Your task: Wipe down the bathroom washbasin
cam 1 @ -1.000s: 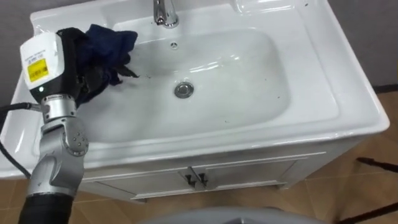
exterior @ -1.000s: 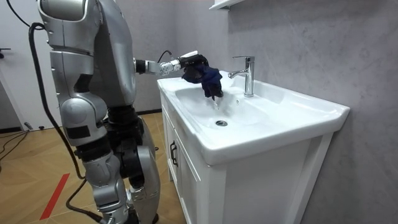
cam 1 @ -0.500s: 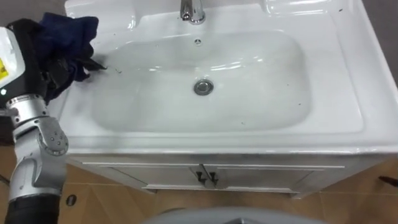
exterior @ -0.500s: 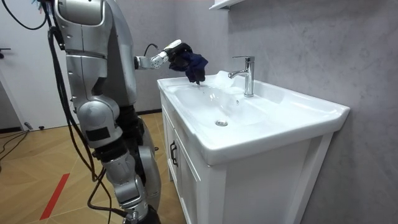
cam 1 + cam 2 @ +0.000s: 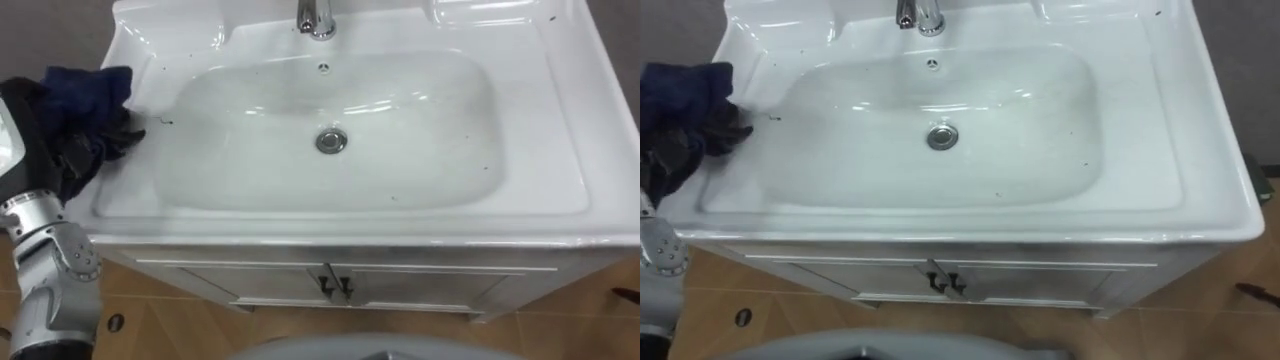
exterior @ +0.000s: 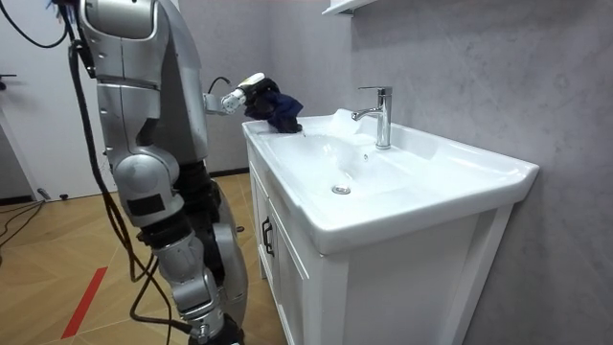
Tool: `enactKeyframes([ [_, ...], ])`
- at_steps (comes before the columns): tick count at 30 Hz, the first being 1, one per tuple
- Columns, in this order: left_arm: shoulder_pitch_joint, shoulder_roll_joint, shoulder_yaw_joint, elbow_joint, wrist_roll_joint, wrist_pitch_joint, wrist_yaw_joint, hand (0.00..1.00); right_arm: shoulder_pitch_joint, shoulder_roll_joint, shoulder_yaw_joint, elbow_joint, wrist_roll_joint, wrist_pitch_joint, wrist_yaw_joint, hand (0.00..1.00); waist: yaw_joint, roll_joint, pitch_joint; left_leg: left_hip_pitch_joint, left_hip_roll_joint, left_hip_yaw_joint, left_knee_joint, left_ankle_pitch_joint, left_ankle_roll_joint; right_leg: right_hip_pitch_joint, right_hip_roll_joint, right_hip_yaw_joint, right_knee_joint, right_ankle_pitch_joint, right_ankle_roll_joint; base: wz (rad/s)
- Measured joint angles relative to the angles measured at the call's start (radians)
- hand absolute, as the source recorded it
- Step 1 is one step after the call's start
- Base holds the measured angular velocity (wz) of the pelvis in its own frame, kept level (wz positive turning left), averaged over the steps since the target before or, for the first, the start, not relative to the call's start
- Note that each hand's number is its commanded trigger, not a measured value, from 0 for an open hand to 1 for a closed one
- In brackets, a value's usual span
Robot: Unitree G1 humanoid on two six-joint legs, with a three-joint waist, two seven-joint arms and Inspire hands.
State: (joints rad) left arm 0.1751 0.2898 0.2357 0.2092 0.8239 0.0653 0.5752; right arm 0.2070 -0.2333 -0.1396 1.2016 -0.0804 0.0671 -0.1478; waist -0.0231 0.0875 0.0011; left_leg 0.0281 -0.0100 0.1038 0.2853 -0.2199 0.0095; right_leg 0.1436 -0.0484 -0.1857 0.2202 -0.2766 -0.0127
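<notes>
White ceramic basin [image 5: 560, 120] on a vanity cabinet, seen from above, with the wiping cloth held at its edge.

**Cloth.** The dark blue cloth [image 5: 85, 90] is bunched over the flat ledge at about nine to ten o'clock of the bowl, outside the hollow. Whether its lowest fold touches the ledge cannot be told. It is judged soft, light and limp. It would drape and trail rather than keep a shape, so a full-fisted hold on the gathered middle suits it best, with a loose pad left below to meet the surface.

**Basin.** The glaze is glossy and probably slippery, rigid but liable to chip under a hard knock. Small dark specks [image 5: 165, 122] lie scattered in the bowl.

**Hand.** The left hand [image 5: 75, 150] has its dark fingers curled round the cloth. The forearm rises from seven o'clock, and in the room view it reaches forward at chest height from the robot standing in front of the cabinet's doors.

**Fittings.** Chrome faucet [image 5: 315, 15] at twelve o'clock, overflow hole [image 5: 323, 68] just below it, drain [image 5: 331, 140] at centre, and door handles [image 5: 333, 287] at six o'clock.
</notes>
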Motion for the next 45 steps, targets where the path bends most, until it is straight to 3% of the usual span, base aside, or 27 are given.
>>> enactKeyframes([
  [7, 0.011, 0.000, -0.002, 0.000, -0.001, 0.000, -0.029, 1.00, 0.004, 0.001, -0.002, -0.001, -0.006, 0.000, 0.030, 0.00, -0.010, -0.009, 0.0003, 0.000, -0.003, -0.003, 0.000, 0.000, 0.000, 0.004, -0.002, -0.006, -0.001, -0.001, 0.002, 0.02],
  [8, 0.014, -0.001, -0.003, 0.000, -0.001, 0.001, -0.032, 0.91, 0.006, 0.001, -0.002, -0.002, -0.005, 0.000, 0.030, 0.00, -0.012, -0.009, 0.0003, 0.000, -0.003, -0.004, 0.000, 0.000, 0.000, 0.004, -0.002, -0.007, -0.001, -0.001, 0.002, 0.00],
  [11, 0.017, -0.002, -0.016, 0.036, -0.004, 0.005, -0.038, 0.07, 0.010, 0.001, 0.002, -0.005, 0.001, 0.011, 0.031, 0.00, -0.017, -0.009, 0.0001, 0.000, -0.003, -0.003, 0.000, 0.000, 0.000, 0.004, -0.002, -0.005, -0.001, -0.001, 0.002, 0.00],
  [12, 0.017, -0.002, -0.030, 0.061, -0.004, 0.014, -0.038, 0.00, 0.011, 0.001, 0.003, -0.005, 0.002, 0.020, 0.032, 0.00, -0.023, -0.009, 0.0001, 0.000, -0.003, -0.003, 0.000, 0.000, 0.000, 0.005, -0.001, -0.005, -0.001, -0.001, 0.002, 0.00],
  [16, 0.017, -0.003, -0.061, 0.135, -0.007, 0.020, -0.040, 0.00, 0.012, 0.001, 0.003, -0.005, -0.001, 0.031, 0.039, 0.00, -0.028, -0.014, -0.0011, 0.001, -0.003, -0.001, 0.000, 0.000, 0.000, 0.004, -0.001, -0.002, -0.002, -0.001, 0.002, 0.00],
  [22, 0.017, -0.003, -0.061, 0.136, -0.007, 0.022, -0.039, 0.00, 0.013, 0.000, 0.002, -0.014, -0.004, 0.046, 0.041, 0.00, -0.027, -0.015, -0.0046, 0.005, -0.003, 0.000, 0.000, 0.000, 0.000, 0.006, -0.001, 0.000, 0.000, -0.001, 0.002, 0.00],
  [39, 0.017, -0.003, -0.061, 0.135, -0.008, 0.016, -0.037, 0.00, 0.009, 0.000, 0.000, -0.038, -0.002, 0.042, 0.035, 0.00, -0.029, -0.012, -0.0044, 0.015, -0.003, -0.002, 0.000, 0.000, 0.000, 0.020, -0.001, -0.001, -0.004, -0.001, 0.002, 0.00],
  [45, 0.013, -0.003, -0.044, 0.077, -0.007, 0.011, -0.038, 0.00, 0.015, 0.003, 0.000, -0.034, 0.000, 0.034, 0.035, 0.00, -0.035, -0.011, -0.0046, 0.009, -0.004, -0.007, 0.002, 0.000, 0.000, 0.021, -0.001, -0.008, -0.011, -0.001, 0.002, 0.02],
])
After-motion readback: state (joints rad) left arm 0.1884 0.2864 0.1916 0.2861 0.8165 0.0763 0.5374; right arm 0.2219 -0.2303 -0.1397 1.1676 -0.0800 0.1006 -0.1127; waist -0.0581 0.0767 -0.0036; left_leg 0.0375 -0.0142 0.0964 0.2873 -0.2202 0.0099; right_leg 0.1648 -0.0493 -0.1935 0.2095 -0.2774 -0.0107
